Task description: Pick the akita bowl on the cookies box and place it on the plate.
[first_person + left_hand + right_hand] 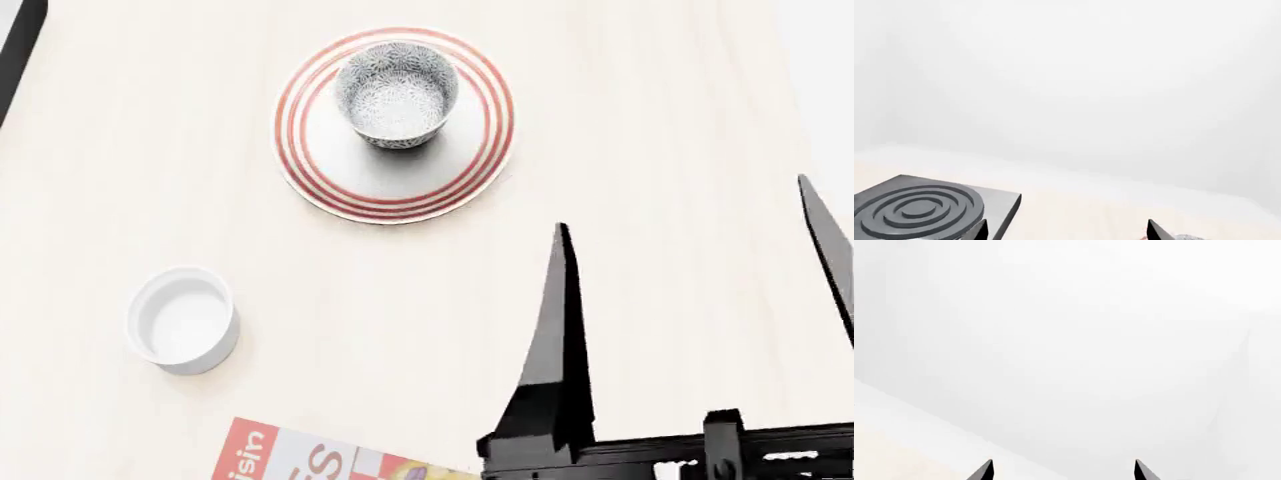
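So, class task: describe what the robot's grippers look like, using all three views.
The right gripper has two long, thin, dark grey jaws tapering to sharp points, mounted on a black cross rail with slotted fittings. In each wrist view only two dark pointed tips show. No cables are visible, but small white markings are.

Right pincer (701, 250) raised at the head view's lower right, black fingers (554, 340) spread wide, nothing between them. Left pincer (1067, 231) shows only two fingertips in its wrist view, apparently open too.

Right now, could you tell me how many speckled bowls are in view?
1: the akita bowl stands on the plate. A second may be hidden, possibly the speckled sliver beside the left gripper.
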